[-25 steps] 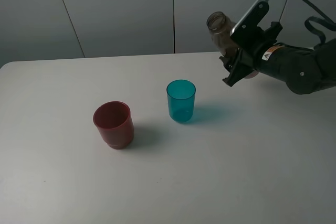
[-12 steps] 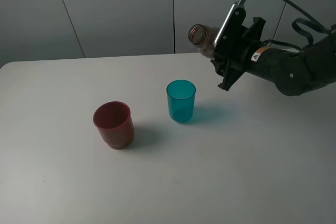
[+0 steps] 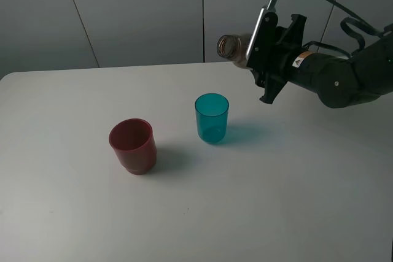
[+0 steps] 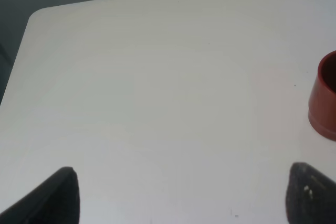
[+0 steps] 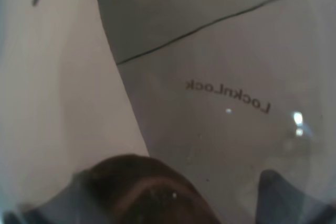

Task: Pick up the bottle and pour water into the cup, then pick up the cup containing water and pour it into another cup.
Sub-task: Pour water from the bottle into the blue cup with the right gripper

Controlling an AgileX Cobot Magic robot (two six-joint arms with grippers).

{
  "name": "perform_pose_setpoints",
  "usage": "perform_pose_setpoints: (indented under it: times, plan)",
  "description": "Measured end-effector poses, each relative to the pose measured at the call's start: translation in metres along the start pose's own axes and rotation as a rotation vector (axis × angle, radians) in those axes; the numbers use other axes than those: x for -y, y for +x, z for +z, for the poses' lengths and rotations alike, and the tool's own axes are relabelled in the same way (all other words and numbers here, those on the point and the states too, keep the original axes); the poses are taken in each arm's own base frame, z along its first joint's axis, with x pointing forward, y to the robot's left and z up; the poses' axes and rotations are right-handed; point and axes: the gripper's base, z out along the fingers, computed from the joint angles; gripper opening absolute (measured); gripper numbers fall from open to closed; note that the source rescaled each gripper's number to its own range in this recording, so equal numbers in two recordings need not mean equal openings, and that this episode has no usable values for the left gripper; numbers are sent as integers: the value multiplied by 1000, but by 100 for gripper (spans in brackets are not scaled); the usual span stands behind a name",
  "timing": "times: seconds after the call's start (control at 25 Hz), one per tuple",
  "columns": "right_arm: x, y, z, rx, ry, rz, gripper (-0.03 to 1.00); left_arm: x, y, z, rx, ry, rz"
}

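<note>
Over a white table (image 3: 276,200) backed by grey wall panels (image 3: 141,10): bottle (image 3: 232,46) pinched in the right gripper (image 3: 265,59), tipped mouth-first, high beside the cup (image 3: 212,118); another cup (image 3: 132,145) nearby. Left gripper (image 4: 181,198) spread, empty.

High camera overlooking the table (image 3: 73,213), left wrist well above it, sharing red cup (image 3: 132,145), right wrist tight against bottle (image 5: 226,98).

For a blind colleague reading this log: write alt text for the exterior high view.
The right arm's fingers hold a smoky bottle tipped nearly sideways in the air, mouth pointing left, higher than an upright teal cup. A dark red cup stands apart to its left on the white table.
</note>
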Motion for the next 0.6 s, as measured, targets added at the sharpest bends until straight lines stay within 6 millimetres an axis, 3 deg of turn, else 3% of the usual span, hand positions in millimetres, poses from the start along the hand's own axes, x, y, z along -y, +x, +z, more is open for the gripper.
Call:
perform_pose_setpoints:
  times: [0.6]
  plan:
    - [-2,-4,0,2,-4,-14,0,0,0,0,0,0,0]
